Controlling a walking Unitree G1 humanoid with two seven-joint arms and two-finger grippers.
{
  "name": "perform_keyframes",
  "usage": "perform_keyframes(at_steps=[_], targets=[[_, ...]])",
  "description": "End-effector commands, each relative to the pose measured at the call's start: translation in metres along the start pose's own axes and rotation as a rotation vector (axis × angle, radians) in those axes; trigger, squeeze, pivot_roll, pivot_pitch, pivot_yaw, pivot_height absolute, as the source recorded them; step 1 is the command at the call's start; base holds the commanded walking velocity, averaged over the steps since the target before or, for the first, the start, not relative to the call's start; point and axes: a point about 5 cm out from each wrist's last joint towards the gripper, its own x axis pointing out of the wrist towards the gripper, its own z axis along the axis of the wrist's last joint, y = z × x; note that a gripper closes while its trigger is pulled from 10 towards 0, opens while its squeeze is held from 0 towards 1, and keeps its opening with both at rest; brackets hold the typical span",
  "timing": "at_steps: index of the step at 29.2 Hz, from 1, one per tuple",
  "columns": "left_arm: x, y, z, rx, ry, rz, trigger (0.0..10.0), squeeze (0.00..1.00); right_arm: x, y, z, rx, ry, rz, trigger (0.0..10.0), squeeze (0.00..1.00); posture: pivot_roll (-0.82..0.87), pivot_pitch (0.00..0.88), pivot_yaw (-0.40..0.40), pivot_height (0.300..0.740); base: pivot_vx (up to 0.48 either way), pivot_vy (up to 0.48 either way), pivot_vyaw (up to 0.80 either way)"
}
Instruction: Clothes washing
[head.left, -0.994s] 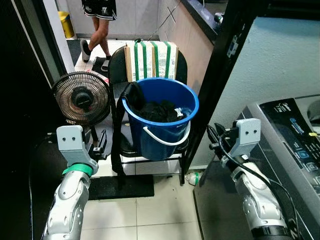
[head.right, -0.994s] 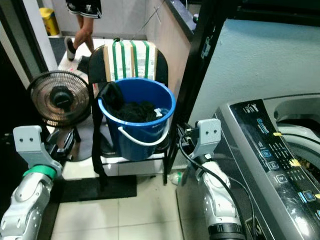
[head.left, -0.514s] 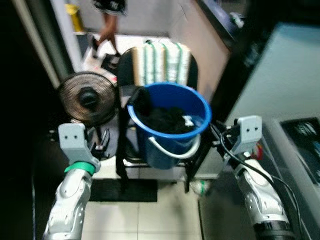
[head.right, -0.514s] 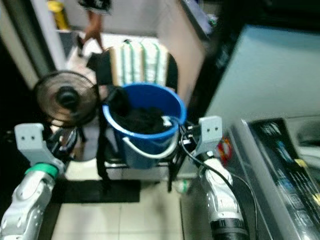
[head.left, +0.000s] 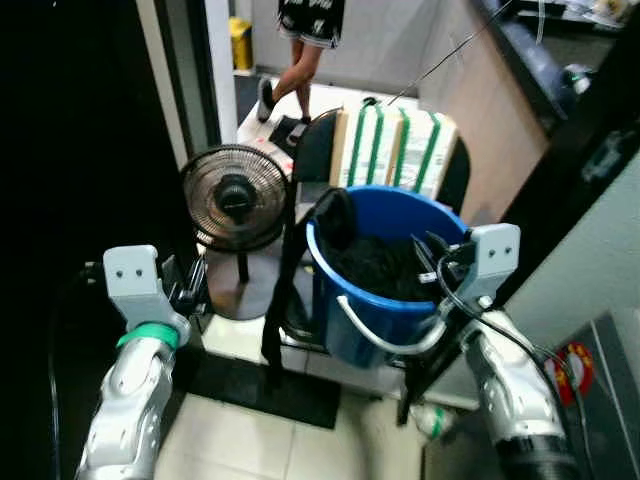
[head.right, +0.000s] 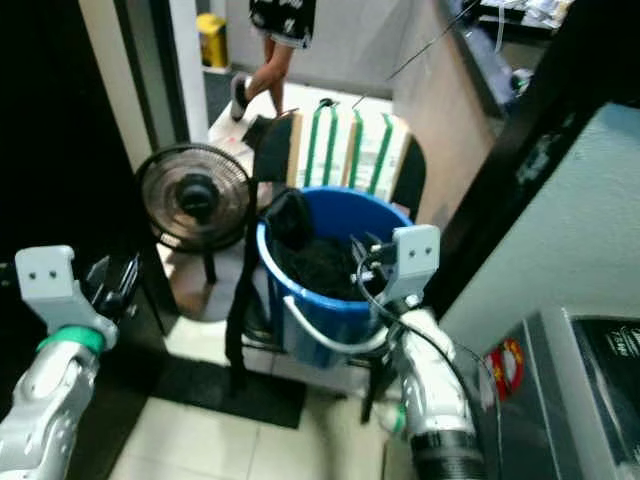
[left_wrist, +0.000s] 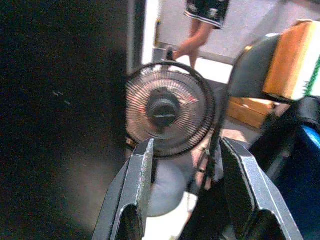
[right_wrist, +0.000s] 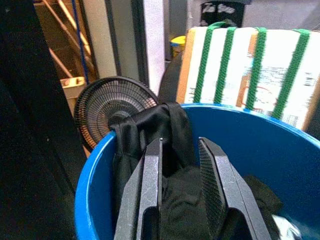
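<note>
A: So, how far is the washing now?

B: Only at the start, I think. The dark clothes (head.left: 375, 262) lie inside the blue bucket (head.left: 350, 330) on the black chair (head.left: 308, 160); nothing is lifted yet.

A: And the end effectors?

B: The right end effector (right_wrist: 180, 185) hangs over the bucket, its 2 fingers narrowly apart, holding nothing. The left end effector (left_wrist: 185, 180) is wide, empty, facing the fan (head.left: 236, 198).

A: Any writing?

B: None I can read; the box (head.left: 392, 150) shows green stripes and small print.
</note>
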Motion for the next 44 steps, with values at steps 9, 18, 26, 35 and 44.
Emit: perform_keyframes(at_steps=[9,18,26,35,44], targets=[[-0.0032,-0.0038,-0.0064,-0.008,0.036,-0.017,10.0,0.0,-0.0028,-0.0026,-0.004,0.008,0.007,-0.01,10.0,0.0,0.11,0.052,0.016,0.74,0.304,0.0,0.0],[-0.0033,-0.003,-0.0053,-0.011,0.037,-0.026,10.0,0.0,-0.0035,-0.0015,-0.0043,0.007,0.005,-0.012,10.0,0.0,0.11,0.057,0.021,0.74,0.315,0.0,0.0],[-0.0014,-0.0027,-0.0064,-0.008,0.049,-0.017,10.0,0.0,-0.0033,-0.0024,-0.0046,0.003,0.005,-0.018,10.0,0.0,0.11,0.056,0.022,0.74,0.179,0.0,0.0],[0.0019,-0.001,-0.0065,0.003,0.055,-0.017,10.0,0.0,-0.0015,-0.0025,-0.0056,-0.006,0.006,-0.024,10.0,0.0,0.11,0.036,0.028,0.74,0.0,0.0,0.0],[0.0051,-0.0037,-0.0129,0.059,0.077,-0.03,10.0,0.0,-0.0023,-0.0063,-0.0084,-0.01,0.043,-0.034,10.0,0.0,0.08,0.016,0.028,0.74,0.0,0.0,0.0]])
